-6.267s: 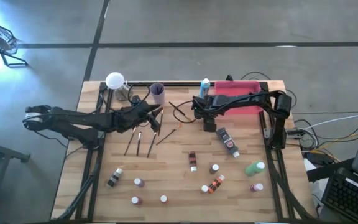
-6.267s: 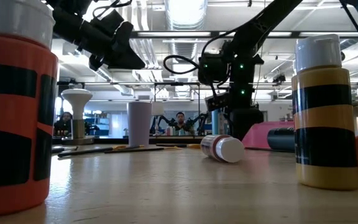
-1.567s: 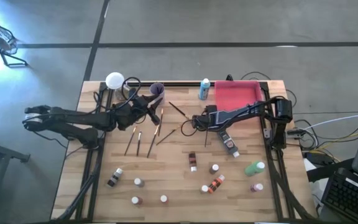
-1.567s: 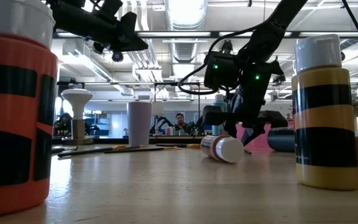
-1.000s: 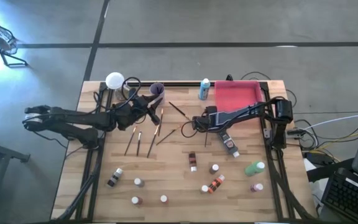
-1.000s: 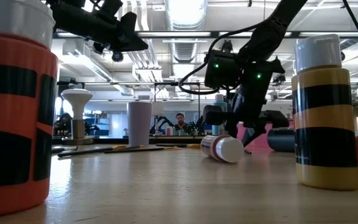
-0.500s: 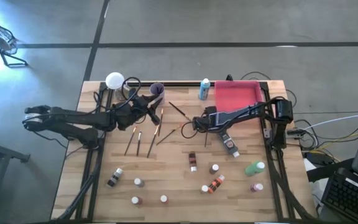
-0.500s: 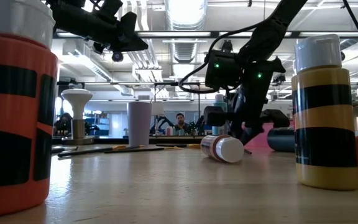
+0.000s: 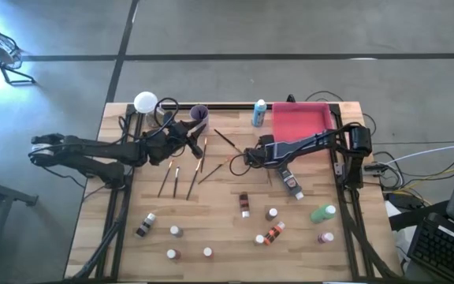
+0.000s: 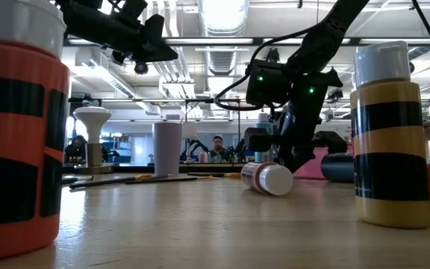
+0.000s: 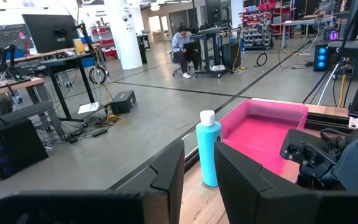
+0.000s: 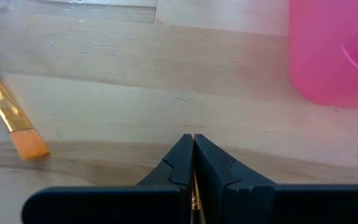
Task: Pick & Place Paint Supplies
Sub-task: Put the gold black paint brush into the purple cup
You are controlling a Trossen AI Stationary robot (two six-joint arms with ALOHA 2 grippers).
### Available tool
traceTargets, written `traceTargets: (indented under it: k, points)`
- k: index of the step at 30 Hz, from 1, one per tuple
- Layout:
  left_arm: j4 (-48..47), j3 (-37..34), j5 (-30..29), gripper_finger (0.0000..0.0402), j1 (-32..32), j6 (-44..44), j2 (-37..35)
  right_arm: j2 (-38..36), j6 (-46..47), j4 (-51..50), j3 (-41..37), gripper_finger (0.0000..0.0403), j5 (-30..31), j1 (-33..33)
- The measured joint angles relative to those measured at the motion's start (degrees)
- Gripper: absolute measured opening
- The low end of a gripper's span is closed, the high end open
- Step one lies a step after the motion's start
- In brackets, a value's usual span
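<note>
Wooden table (image 9: 132, 213): right gripper (image 12: 193, 146) down at centre, fingers pressed together on a thin brush (image 12: 194, 200). Left gripper (image 11: 197, 171) slightly parted, empty, raised by lilac cup (image 9: 199, 115). Bottles scattered along near edge.

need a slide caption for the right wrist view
Right gripper shut low over the wooden table, orange-bristled brush and pink tray ahead.
</note>
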Motion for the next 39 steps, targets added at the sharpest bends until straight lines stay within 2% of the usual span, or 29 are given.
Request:
traceTargets:
  k: [13, 23, 26, 32, 34, 39]
  points:
    - [-0.04, 0.0, 0.0, 0.0094, 0.02, -0.04, 0.0, 0.24, -4.45, -6.49, 4.38, 0.0008, 1.36, 0.36]
    - [-1.51, 0.0, 0.39, 0.0094, 0.02, -0.75, 0.0, 0.13, -5.78, -7.11, 5.45, 0.0008, 3.02, 1.93]
    - [-2.14, 0.0, 4.15, 0.0094, 0.09, -2.16, 0.0, 0.13, -6.16, -7.17, 5.65, 0.0008, 3.31, 2.36]
    - [-1.94, 0.0, 19.2, 0.0094, 3.19, -6.91, 0.52, 0.02, -8.0, -7.25, 6.04, 0.0008, 4.46, 2.78]
    - [-2.13, -0.02, 21.28, 0.0094, 4.78, -8.08, 1.48, -0.07, -8.76, -7.25, 6.11, 0.0008, 4.59, 2.99]
    - [-0.37, -0.05, 21.89, 0.0094, 8.16, -9.31, 7.24, -1.37, -10.22, -7.2, 6.13, 0.0008, 4.78, 3.61]
